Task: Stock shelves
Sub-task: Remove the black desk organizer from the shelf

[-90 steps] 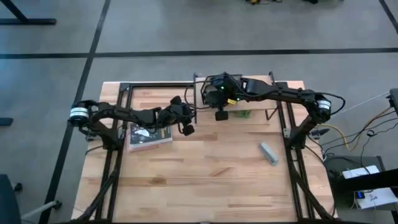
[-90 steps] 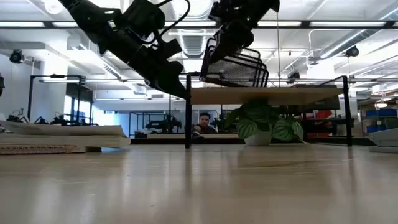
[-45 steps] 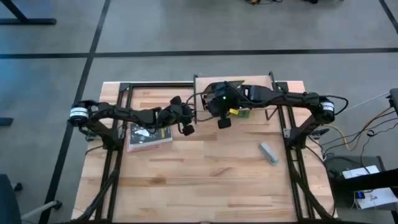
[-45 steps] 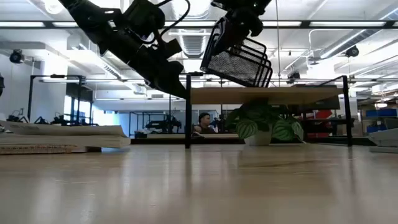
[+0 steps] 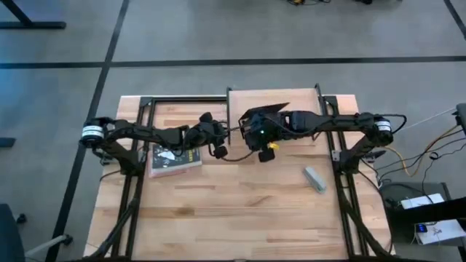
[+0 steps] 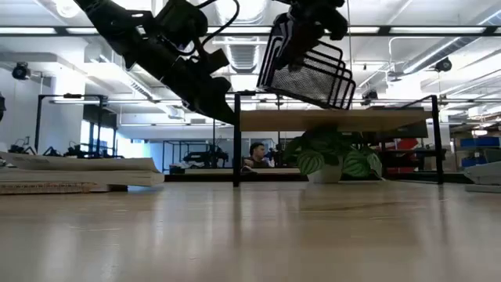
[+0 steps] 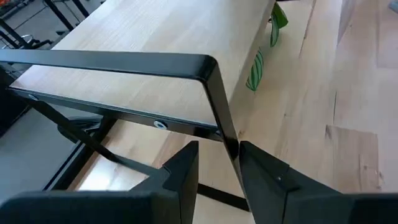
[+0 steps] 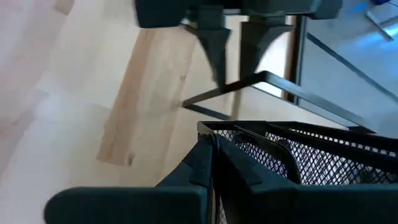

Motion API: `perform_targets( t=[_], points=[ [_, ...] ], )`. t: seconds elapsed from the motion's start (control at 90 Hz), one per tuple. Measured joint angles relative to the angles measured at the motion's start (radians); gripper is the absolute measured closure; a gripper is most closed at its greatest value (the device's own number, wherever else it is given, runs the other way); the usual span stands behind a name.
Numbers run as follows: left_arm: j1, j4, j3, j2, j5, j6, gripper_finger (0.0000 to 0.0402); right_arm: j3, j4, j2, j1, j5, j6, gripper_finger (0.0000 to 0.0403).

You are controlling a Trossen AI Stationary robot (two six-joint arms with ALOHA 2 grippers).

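The right claw (image 6: 301,23) is clamped on a black wire rack (image 6: 309,66), holding it tilted in the air above the front left part of the shelf (image 5: 273,102). The left claw (image 7: 217,165) has its fingers apart at the shelf's front left black leg (image 7: 221,106). The shelf stands at the far middle of the counter (image 5: 240,211), a plant (image 6: 329,157) beneath it, a book (image 5: 175,161) to its left.
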Motion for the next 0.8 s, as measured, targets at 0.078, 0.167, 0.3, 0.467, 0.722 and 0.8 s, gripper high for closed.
perform_targets(
  t=[0.078, 0.167, 0.3, 0.467, 0.722, 0.8],
  points=[
    [0.0, 0.0, 0.0, 0.0, 0.0, 0.0, 0.0303, 0.0, -0.005, 0.0, 0.024, 0.015, 0.017, 0.0403],
    [0.0, 0.0, 0.0, 0.0, 0.0, 0.0, 0.0303, 0.0, -0.022, 0.0, 0.058, 0.019, 0.035, 0.0403],
    [0.0, 0.0, 0.0, 0.0, 0.0, 0.0, 0.0303, 0.0, -0.043, 0.0, 0.11, 0.016, 0.095, 0.0403],
    [0.0, 0.0, 0.0, 0.0, 0.0, 0.0, 0.0303, 0.0, -0.067, 0.0, 0.169, 0.014, 0.171, 0.0403],
    [0.0, -0.001, 0.0, 0.0, 0.0, 0.0, 0.0303, -0.006, -0.101, 0.0, 0.234, 0.012, 0.297, 0.0403],
    [0.0, -0.001, 0.0, 0.0, 0.0, 0.0, 0.0303, -0.018, -0.104, 0.0, 0.243, 0.009, 0.328, 0.0403]
  ],
)
